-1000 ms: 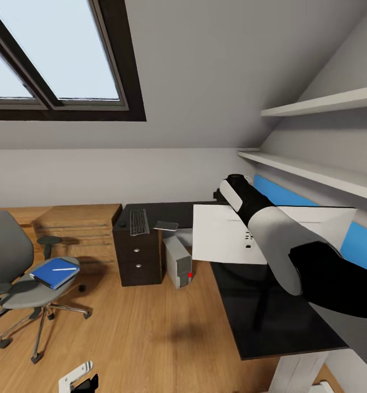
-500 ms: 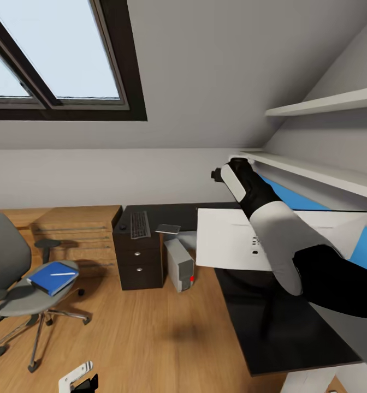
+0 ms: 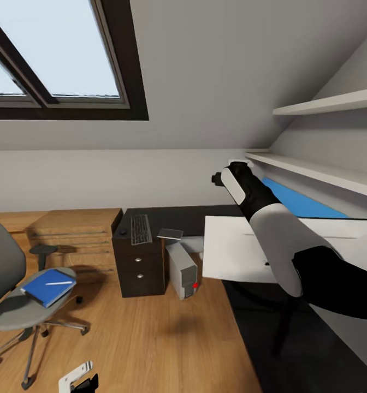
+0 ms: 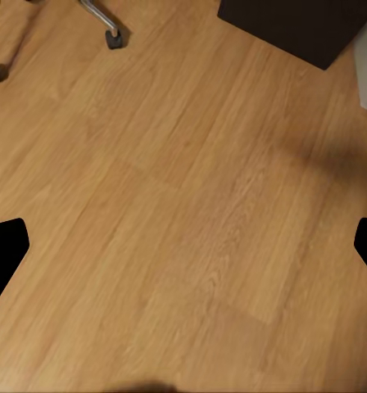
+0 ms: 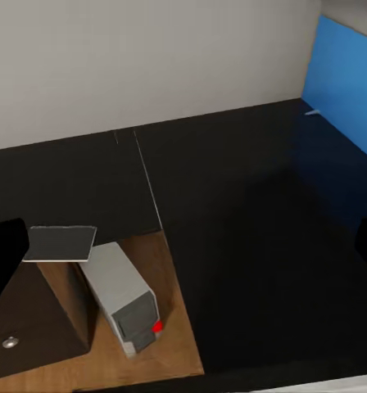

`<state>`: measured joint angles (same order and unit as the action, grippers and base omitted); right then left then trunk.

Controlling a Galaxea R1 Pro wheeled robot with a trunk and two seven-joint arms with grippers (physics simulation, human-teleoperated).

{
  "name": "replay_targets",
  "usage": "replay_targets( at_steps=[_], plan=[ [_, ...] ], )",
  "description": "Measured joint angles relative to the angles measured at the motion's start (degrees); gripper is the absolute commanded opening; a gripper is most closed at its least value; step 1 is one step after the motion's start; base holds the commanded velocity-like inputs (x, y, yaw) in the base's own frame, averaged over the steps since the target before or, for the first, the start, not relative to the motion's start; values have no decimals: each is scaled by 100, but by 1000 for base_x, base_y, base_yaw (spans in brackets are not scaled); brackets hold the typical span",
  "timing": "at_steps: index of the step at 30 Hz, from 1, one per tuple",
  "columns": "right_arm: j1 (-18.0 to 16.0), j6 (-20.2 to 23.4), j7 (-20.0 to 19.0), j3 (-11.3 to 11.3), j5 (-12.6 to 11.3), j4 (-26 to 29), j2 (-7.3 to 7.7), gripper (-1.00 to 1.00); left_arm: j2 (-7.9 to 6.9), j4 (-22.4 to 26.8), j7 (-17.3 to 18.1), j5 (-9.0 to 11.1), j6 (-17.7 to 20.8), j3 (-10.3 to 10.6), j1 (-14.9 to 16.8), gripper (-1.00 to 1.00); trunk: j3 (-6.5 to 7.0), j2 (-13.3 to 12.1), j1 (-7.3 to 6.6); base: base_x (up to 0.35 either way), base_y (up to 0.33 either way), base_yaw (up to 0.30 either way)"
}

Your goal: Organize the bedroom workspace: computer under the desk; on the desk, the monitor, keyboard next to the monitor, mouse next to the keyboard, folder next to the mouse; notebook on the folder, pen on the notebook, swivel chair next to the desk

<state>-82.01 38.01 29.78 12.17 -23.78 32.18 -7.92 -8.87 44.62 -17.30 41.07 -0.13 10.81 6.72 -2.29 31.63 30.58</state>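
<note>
The white-backed monitor (image 3: 232,251) stands on the black desk (image 3: 178,215), its screen hidden from view. My right gripper (image 3: 219,178) hangs open above the desk (image 5: 233,221) beyond the monitor, with nothing between its fingers (image 5: 3,262). The keyboard (image 3: 140,229) and mouse (image 3: 122,231) lie on the desk's drawer end, beside a flat grey item (image 3: 170,234). The grey computer (image 3: 184,270) stands on the floor under the desk. The blue folder (image 3: 47,286) with a white pen (image 3: 59,283) rests on the swivel chair (image 3: 9,295). My left gripper (image 3: 80,379) is low and open over the floor.
A wooden chest (image 3: 77,234) sits left of the dark drawer cabinet (image 3: 140,265). Two white shelves (image 3: 314,169) run along the right wall under the sloped ceiling. Wooden floor (image 4: 183,205) lies open between chair and desk; a chair caster (image 4: 112,37) is near the left gripper.
The camera has moved nearer the desk, so the chair slid left in the picture. My right forearm has risen, lifting the gripper higher above the monitor's top edge.
</note>
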Motion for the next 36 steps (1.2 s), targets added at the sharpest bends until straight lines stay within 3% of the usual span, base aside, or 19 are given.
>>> replay_targets(
  at_steps=[9, 20, 36],
  plan=[
    [91, 15, 18, -2, 2, -58, 5, 100, 3, 0, -3, 0, 5, 7, 0, 100, 0, 0, 1, 32, 1, 0],
    [128, 20, 16, -6, 6, -775, 12, 100, 8, 1, -4, 0, 4, 9, 0, 100, 0, 0, 1, 3, 0, 0],
    [130, 28, 15, -1, 12, -934, 103, 100, 9, 1, -4, 0, -2, 9, 0, 100, 0, 0, 1, 0, 0, 0]
  ],
)
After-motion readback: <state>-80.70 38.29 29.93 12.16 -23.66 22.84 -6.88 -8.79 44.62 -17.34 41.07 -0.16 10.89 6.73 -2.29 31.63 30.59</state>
